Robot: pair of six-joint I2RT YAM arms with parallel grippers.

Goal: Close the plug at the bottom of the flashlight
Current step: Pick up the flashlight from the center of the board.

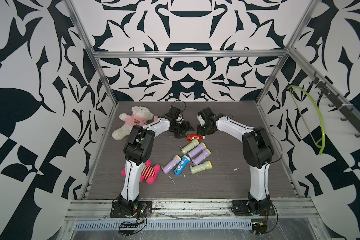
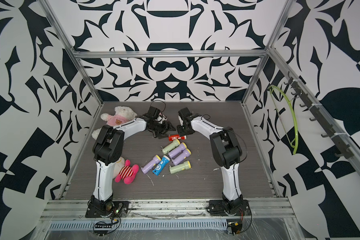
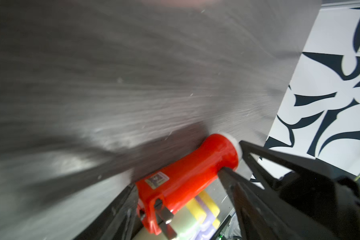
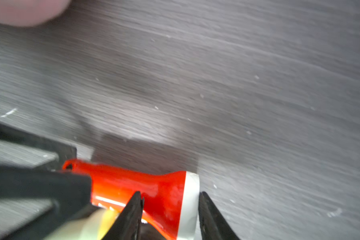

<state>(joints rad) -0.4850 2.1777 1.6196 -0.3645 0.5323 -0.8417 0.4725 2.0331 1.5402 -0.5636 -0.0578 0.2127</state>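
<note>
A red flashlight [image 1: 194, 137] [image 2: 176, 137] with a white head rim lies on the grey table between my two grippers. In the left wrist view the flashlight [image 3: 185, 176] runs between the spread fingers of my left gripper [image 3: 176, 177], and table shows between its base and one finger. Its plug [image 3: 166, 217] sticks out from the base as two metal prongs. My right gripper [image 4: 169, 194] straddles the flashlight's head [image 4: 164, 191], one fingertip over the red neck and the other by the white rim. The blur hides whether it presses.
Several pastel and blue flashlights [image 1: 195, 154] lie just in front of the red one. A white teddy [image 1: 133, 122] sits at the back left. A pink striped plush [image 1: 149, 172] lies by the left arm. A green hanger [image 1: 318, 124] hangs on the right wall.
</note>
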